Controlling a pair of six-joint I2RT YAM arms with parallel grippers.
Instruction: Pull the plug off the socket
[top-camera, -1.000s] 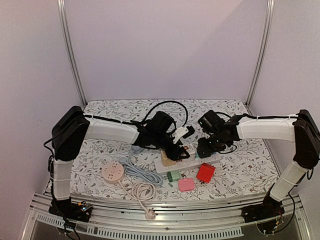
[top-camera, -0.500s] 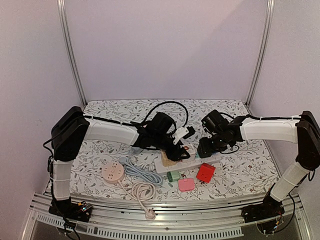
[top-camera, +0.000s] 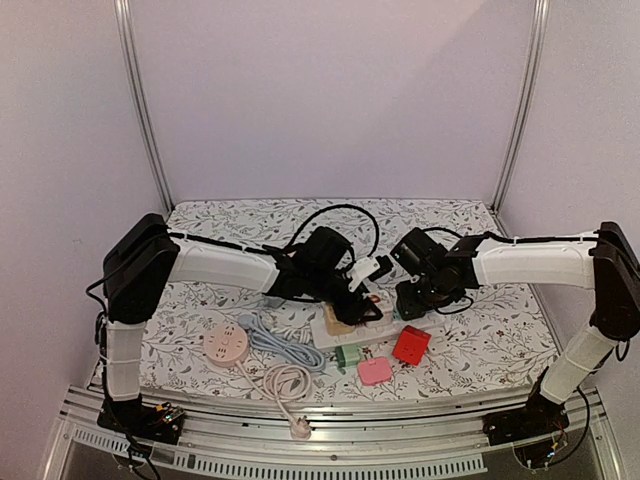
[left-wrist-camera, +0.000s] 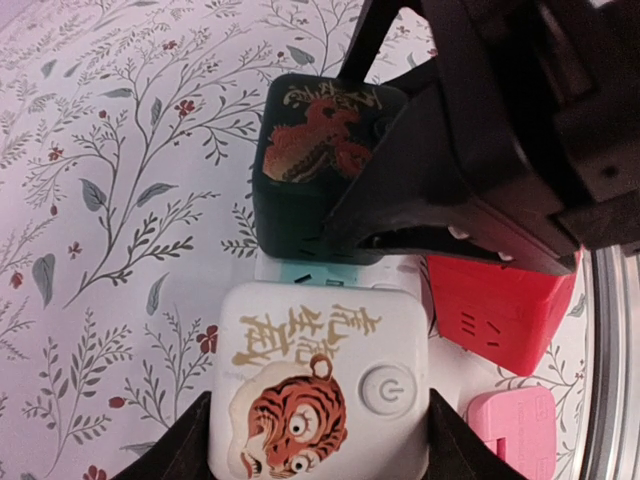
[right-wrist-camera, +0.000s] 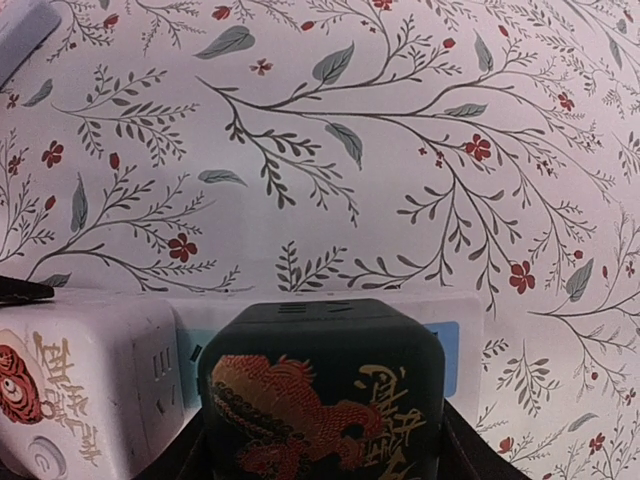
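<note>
**Black dragon cube (right-wrist-camera: 320, 400) clamped, still seated**

Your right gripper (right-wrist-camera: 318, 455) still clamps that cube at about half width. It still sits plugged into the power strip (right-wrist-camera: 455, 345). Your left gripper (left-wrist-camera: 320, 455) pinches the white tiger cube (left-wrist-camera: 320, 390) beside it. Pulling looks next. No bins show, and a red cube (left-wrist-camera: 500, 310) lies loose.

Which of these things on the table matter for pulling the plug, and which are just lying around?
In the job: white tiger cube, black dragon cube, power strip under them.
Lying about: red cube, pink cube, green adapter, round socket hub, grey cable.
</note>
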